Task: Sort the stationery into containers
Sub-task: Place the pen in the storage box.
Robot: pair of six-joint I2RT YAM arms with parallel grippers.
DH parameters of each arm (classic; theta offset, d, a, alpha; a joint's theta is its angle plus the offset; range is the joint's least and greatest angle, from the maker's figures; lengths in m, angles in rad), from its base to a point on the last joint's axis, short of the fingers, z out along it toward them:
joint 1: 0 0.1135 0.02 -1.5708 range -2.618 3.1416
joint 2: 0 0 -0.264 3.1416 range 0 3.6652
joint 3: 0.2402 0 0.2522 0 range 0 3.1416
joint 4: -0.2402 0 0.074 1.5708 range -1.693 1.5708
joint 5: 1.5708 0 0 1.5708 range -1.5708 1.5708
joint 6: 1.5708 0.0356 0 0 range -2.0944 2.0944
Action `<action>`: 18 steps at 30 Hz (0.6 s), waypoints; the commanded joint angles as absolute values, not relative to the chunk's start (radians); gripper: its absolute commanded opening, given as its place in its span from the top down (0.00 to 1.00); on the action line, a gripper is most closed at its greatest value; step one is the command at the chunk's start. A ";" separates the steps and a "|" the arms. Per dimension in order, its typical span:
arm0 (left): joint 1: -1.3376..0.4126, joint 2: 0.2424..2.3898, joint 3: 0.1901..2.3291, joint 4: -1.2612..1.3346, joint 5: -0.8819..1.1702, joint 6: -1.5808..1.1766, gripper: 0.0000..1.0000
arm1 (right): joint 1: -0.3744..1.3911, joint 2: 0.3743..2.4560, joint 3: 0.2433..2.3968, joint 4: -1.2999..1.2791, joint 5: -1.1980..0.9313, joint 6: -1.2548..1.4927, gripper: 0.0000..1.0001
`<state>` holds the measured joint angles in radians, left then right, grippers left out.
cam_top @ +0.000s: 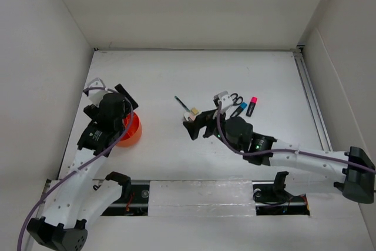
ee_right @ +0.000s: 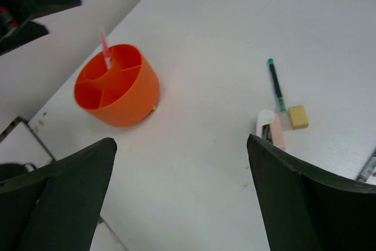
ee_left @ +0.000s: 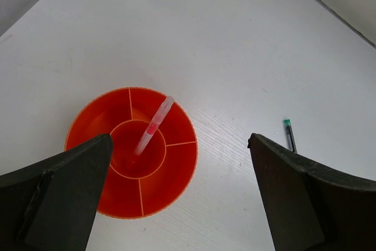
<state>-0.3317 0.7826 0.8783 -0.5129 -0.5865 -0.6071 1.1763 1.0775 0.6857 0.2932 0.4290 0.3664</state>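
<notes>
The round orange cup [cam_top: 131, 131] with divided compartments stands at the left. A red pen [ee_left: 153, 126] leans in its middle compartment. My left gripper [cam_top: 124, 103] hovers above the cup [ee_left: 170, 171], open and empty [ee_left: 179, 198]. My right gripper [cam_top: 197, 124] is open and empty [ee_right: 181, 192] over bare table between the cup [ee_right: 126, 95] and the loose items. A thin dark pen with a green cap [ee_right: 275, 84], a yellow eraser [ee_right: 298, 116] and a pink-and-white item [ee_right: 271, 129] lie by its right finger. The scissors [cam_top: 235, 99], blue highlighter [cam_top: 240, 109] and pink highlighter [cam_top: 252, 105] lie behind it.
White walls close in the table on the left, back and right. A metal rail [cam_top: 311, 104] runs along the right side. The dark pen also shows in the left wrist view [ee_left: 289, 134].
</notes>
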 commanded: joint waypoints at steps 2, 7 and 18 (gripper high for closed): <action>-0.330 0.732 0.940 -0.502 -0.543 -0.595 0.00 | 1.045 1.185 0.845 0.149 0.378 0.433 0.03; -0.330 0.626 0.907 -0.401 -0.332 -0.514 0.00 | 0.977 1.197 0.890 0.074 0.348 0.445 0.06; -0.330 0.568 0.871 -0.353 -0.195 -0.448 0.00 | 0.816 1.395 1.041 -0.256 0.380 0.526 0.19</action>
